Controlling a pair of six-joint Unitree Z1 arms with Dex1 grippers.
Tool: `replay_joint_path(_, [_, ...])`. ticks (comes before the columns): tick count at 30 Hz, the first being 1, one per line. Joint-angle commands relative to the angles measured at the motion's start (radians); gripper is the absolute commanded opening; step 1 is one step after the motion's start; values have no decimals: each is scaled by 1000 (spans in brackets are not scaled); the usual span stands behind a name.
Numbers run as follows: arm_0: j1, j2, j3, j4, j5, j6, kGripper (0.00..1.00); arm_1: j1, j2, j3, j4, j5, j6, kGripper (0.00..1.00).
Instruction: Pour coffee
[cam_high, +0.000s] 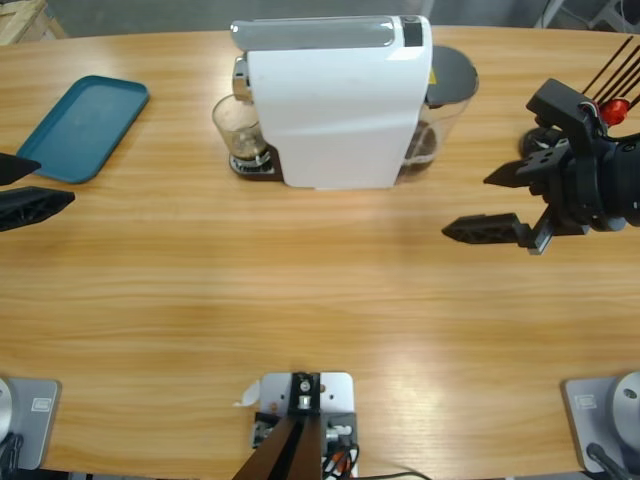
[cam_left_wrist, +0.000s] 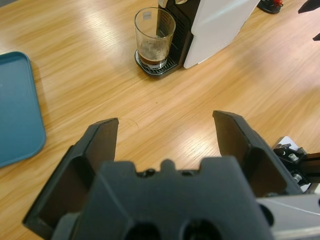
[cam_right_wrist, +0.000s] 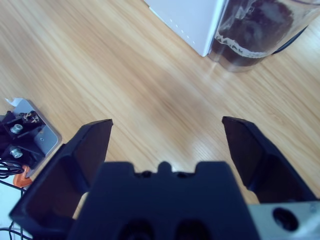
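A clear glass stands on the drip tray under the spout of the white coffee machine. In its bottom sits the coffee, a shallow dark brown layer with foam above it. At the table's left edge my left gripper is open, empty, and pointed at the glass from well short of it. My right gripper is open and empty to the right of the machine, facing its lower right corner.
A teal tray lies at the back left. The machine's clear water tank with a dark lid stands at its right side. A black stand with a red knob is at the far right.
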Motion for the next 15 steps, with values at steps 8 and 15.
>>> replay_joint_path(8, [-8, 127, -28, 0, -17, -6, 904, 10, 43, 29, -17, -22, 19, 1000])
replay_joint_path(15, [-30, 229, -60, -66, -43, -19, 908, 10, 47, 27, -17, -21, 20, 1000])
